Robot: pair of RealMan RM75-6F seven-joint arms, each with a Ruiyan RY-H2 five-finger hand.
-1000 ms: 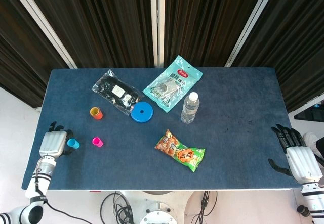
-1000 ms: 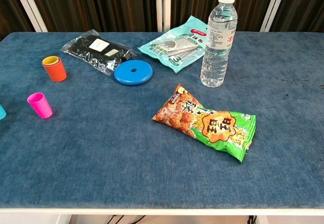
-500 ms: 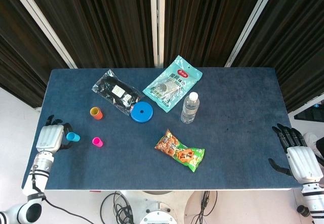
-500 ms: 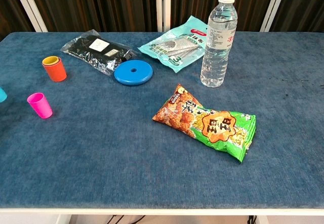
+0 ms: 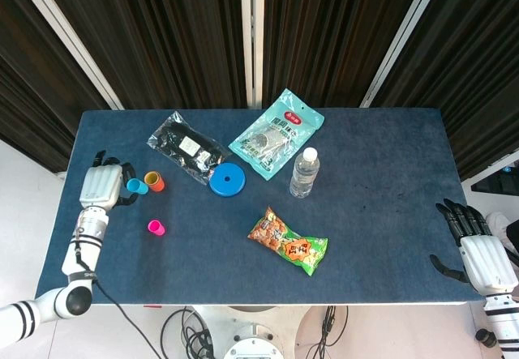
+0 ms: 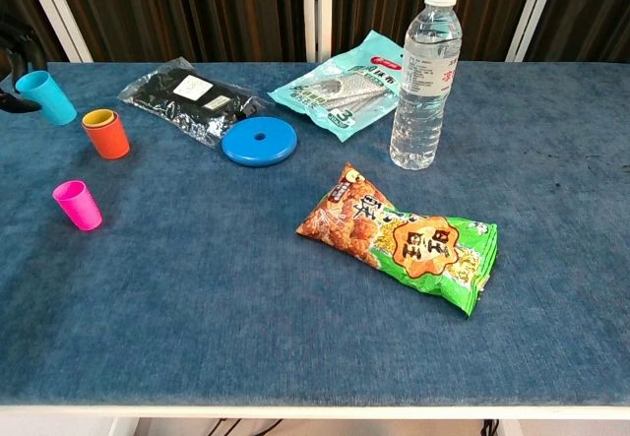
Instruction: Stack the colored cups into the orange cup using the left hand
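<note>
The blue cup (image 5: 136,185) was held tilted in the left hand (image 5: 102,185), fingers pinching it, just beside the orange cup (image 5: 154,181) near the table's (image 5: 381,237) left edge. The chest view cut off most of that hand. The pink cup (image 5: 156,228) stood nearer the front. The right hand (image 5: 477,250) hovered with fingers apart at the right front corner.

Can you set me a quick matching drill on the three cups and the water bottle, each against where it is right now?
Things:
1. blue cup
2. orange cup
3. pink cup
4. water bottle

Places:
A. standing on the table, nearest the front edge of the three cups
B. upright beside the teal packet
C. held in the left hand, up off the table
D. on the table between the blue cup and the blue disc

Pairs: 1-C, 2-D, 3-A, 4-B
</note>
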